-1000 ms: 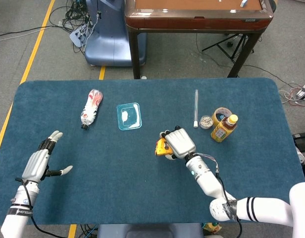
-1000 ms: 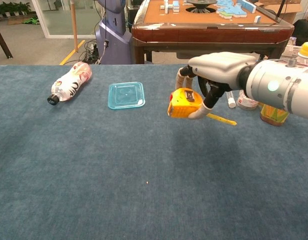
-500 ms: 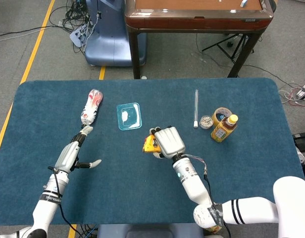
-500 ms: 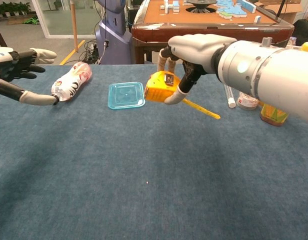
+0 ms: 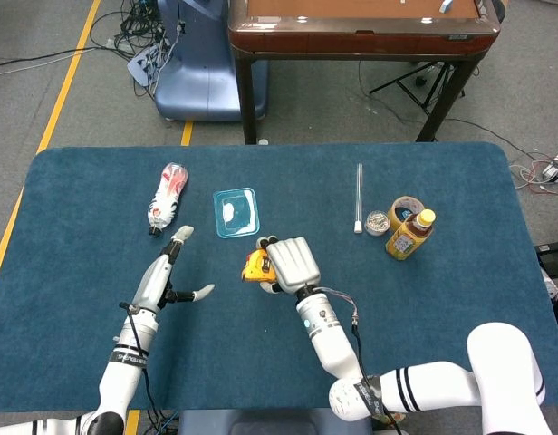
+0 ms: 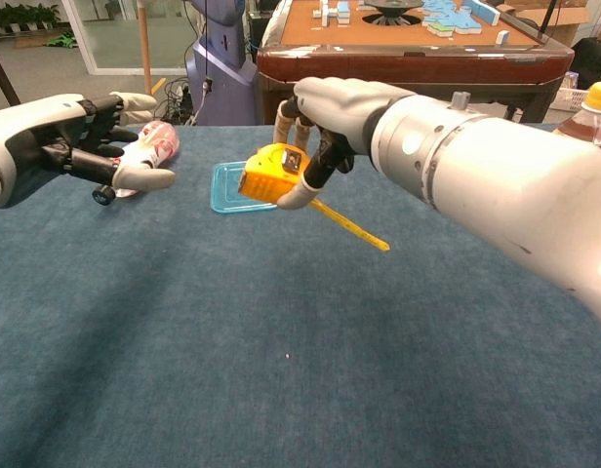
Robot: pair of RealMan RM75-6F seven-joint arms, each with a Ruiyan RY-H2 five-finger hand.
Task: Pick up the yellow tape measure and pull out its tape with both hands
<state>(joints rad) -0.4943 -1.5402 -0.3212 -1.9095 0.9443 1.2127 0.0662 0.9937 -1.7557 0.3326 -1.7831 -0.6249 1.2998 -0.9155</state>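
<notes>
Lifted clear of the blue table (image 5: 424,299), the yellow tape measure (image 6: 269,173) was gripped by the right hand (image 6: 325,112), a short tape length hanging out, presumably so that the empty, spread-fingered left hand (image 6: 81,136) nearby could catch it.

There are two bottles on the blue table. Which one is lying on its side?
The clear plastic bottle with the red and white label, near the table's left side, lies flat with its dark cap toward the robot. The yellow-capped amber drink bottle on the right stands upright.
</notes>
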